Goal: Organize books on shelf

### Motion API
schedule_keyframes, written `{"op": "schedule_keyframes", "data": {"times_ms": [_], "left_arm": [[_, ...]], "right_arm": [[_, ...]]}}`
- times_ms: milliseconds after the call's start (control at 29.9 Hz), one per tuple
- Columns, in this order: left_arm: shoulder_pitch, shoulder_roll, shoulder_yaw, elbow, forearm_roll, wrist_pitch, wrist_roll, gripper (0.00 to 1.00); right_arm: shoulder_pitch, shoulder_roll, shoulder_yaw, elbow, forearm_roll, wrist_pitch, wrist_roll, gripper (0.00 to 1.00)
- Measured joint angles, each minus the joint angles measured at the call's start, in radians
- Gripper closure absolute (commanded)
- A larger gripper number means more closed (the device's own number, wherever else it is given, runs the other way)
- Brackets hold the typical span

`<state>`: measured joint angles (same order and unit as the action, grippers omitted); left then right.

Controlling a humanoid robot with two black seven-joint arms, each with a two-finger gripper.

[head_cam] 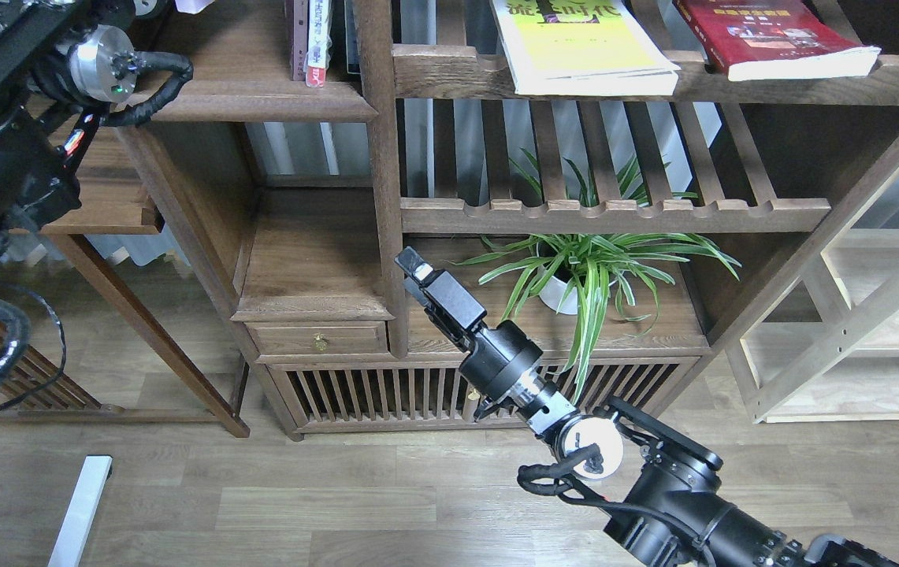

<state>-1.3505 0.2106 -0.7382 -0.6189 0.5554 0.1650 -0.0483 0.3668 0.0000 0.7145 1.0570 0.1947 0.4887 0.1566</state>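
The yellow-green book (583, 43) with black characters lies flat on the upper slatted shelf, its front edge overhanging. The dark red book (772, 35) lies flat to its right on the same shelf. The solid-plank shelf (244, 88) with the rounded front edge is at the upper left. A pale sliver (193, 5) shows at the top edge above it; I cannot tell if it is the white book. My left arm (94, 67) rises past the top edge, so its gripper is out of view. My right gripper (411, 265) hangs empty before the bookcase post; its fingers cannot be told apart.
Narrow upright books with pink-and-white spines (315, 39) stand at the right end of the solid shelf. A potted spider plant (583, 272) sits under the lower slatted shelf (614, 214). A small drawer (317, 339) is below. A pale wooden rack (867, 315) stands at the right.
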Motion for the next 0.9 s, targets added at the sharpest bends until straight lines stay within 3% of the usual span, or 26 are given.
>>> {"op": "schedule_keyframes", "data": {"times_ms": [401, 903], "left_arm": [[-0.013, -0.061, -0.003, 0.073, -0.084, 0.013, 0.020, 0.98], [-0.024, -0.110, 0.106, 0.154, -0.092, 0.009, -0.026, 0.98]], "right_arm": [[0.000, 0.000, 0.006, 0.006, 0.000, 0.000, 0.000, 0.07], [-0.002, 0.000, 0.010, 0.005, 0.000, 0.000, 0.003, 0.06]]}}
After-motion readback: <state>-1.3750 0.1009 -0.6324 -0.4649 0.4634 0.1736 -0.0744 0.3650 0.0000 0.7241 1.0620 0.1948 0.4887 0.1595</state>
